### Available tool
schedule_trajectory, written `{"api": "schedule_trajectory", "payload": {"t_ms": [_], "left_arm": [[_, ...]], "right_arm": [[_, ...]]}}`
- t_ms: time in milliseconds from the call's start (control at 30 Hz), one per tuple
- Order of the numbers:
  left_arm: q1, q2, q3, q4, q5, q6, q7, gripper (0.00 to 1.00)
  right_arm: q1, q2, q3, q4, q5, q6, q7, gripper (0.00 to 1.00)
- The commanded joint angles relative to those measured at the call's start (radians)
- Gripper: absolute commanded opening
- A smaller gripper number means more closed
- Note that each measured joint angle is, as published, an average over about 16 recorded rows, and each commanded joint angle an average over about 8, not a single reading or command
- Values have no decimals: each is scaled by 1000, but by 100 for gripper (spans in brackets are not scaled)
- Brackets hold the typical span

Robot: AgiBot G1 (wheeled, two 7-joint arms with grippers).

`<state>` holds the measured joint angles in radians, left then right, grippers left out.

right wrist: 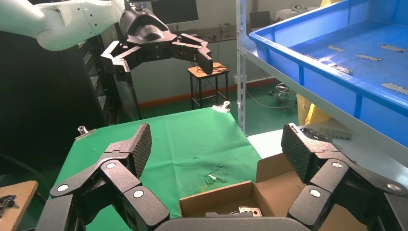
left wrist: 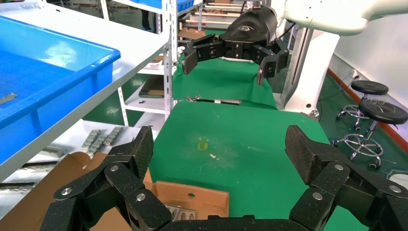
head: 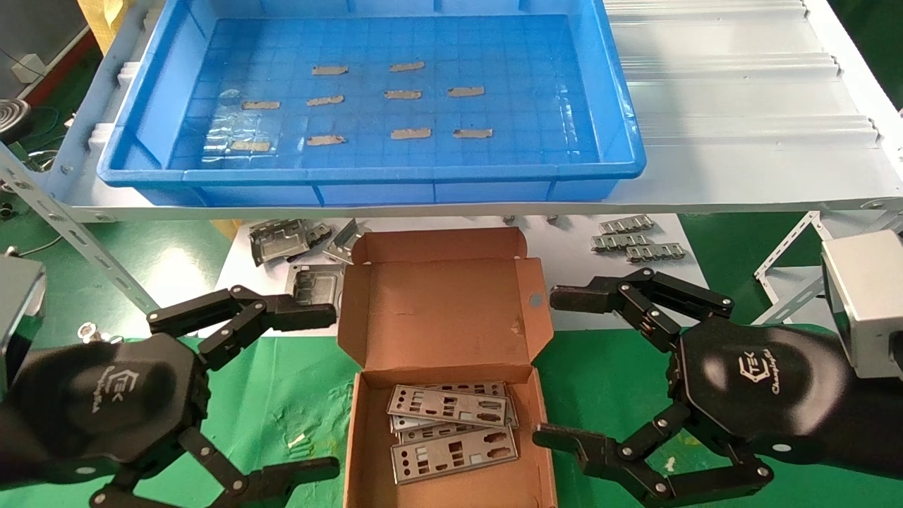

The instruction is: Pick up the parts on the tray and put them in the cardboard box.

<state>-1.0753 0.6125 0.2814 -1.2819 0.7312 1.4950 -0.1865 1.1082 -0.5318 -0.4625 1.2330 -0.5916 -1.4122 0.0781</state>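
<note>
**Beside the cardboard box: both grippers open, parts stacked inside**

Beside the cardboard box [head: 444, 310], which lies on a green mat [head: 282, 395] with its flap lid folded back flat, both arms hover at rest. Inside the box, at its near end, several parts [head: 451, 430] lie stacked and slightly fanned: thin silver plates punched with round and rectangular cut-outs. The left gripper [head: 310, 388] sits just left of the box, jaws spread wide and holding nothing; its far fingertip lies near a folded grey metal bracket [head: 310, 282] beside the box's far left corner. The right gripper [head: 557, 367] sits just right of the box, jaws likewise wide apart and empty. Beyond the box, on a raised white shelf [head: 741, 162], stands the blue tray [head: 141, 169]; its grid floor bears only small flat grey metal pieces. More grey brackets [head: 282, 236] lie on the white surface beyond the box, under the shelf edge, with a row of small metal pieces [head: 635, 243] to the box's far right.
</note>
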Motion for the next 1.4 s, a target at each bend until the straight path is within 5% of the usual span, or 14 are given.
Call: {"api": "schedule_trajectory", "payload": {"t_ms": [33, 1400], "left_arm": [[0, 0, 0, 0, 0, 0, 0, 100], [0, 0, 0, 0, 0, 0, 0, 100]], "right_arm": [[0, 0, 0, 0, 0, 0, 0, 100], [0, 0, 0, 0, 0, 0, 0, 100]]}}
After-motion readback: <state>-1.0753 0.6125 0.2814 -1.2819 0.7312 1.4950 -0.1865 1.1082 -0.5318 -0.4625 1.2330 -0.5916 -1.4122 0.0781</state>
